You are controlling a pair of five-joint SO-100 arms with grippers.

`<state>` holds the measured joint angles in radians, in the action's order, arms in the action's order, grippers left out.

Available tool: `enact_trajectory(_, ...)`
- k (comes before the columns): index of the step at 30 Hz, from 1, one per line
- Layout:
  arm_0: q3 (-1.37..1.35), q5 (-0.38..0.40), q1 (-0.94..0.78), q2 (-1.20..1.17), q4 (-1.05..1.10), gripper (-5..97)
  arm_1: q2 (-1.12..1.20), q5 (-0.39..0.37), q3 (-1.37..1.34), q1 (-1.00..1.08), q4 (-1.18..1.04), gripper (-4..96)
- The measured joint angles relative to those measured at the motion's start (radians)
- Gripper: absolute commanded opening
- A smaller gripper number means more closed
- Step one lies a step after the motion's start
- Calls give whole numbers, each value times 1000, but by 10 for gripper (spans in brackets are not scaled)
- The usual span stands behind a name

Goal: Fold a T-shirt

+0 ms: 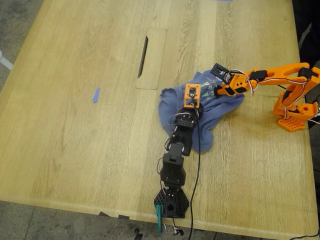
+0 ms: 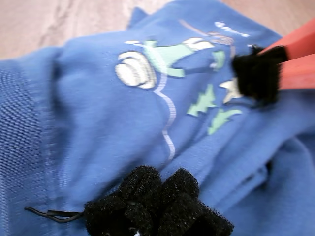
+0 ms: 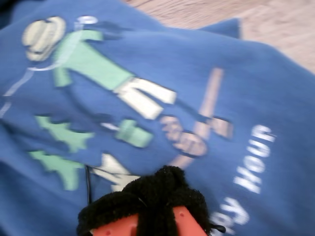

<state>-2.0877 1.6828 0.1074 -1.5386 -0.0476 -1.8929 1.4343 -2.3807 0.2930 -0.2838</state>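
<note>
Nearest in the exterior view is the black stand of my first arm (image 1: 171, 202), at the near edge of the big pale wooden table (image 1: 75, 150). This arm reaches away from the edge, and my first gripper (image 1: 192, 93) is over the slate-blue cotton T-shirt with the cartoon print (image 1: 172, 107). The T-shirt lies in a messy heap, not flat, near the middle of the table and towards the exterior view's right. The heap is wider from side to side than from near to far. One flap hangs down towards my first arm's stand. My second gripper (image 1: 222, 80), on the orange arm, comes in from the exterior view's right and is over the far side of the heap. A small blue tape strip (image 1: 96, 94) lies well apart. In the first wrist view, my first gripper (image 2: 157, 201) is right on the T-shirt (image 2: 88, 137), just beside the cartoon print (image 2: 167, 59). Its black fuzzy pads bunch together, but I cannot tell if they pinch cloth. My second gripper (image 2: 258, 71) is on the other side of the print. In the second wrist view, my second gripper (image 3: 152, 196) is on the T-shirt (image 3: 275, 78) next to the pale letters (image 3: 253, 157). I cannot tell if its jaws pinch cloth either. I think the heap must be spread flat first; my first gripper is nearer the hanging flap.
</note>
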Motion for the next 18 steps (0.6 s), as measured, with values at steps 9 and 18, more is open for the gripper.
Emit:
enact_trajectory(9,-213,-3,-224,-209,20,25,-189,0,-135,275,-3,0)
enact_trajectory(18,-448,-3,-584,-566,-58,6,-514,31,-296,670,-72,0)
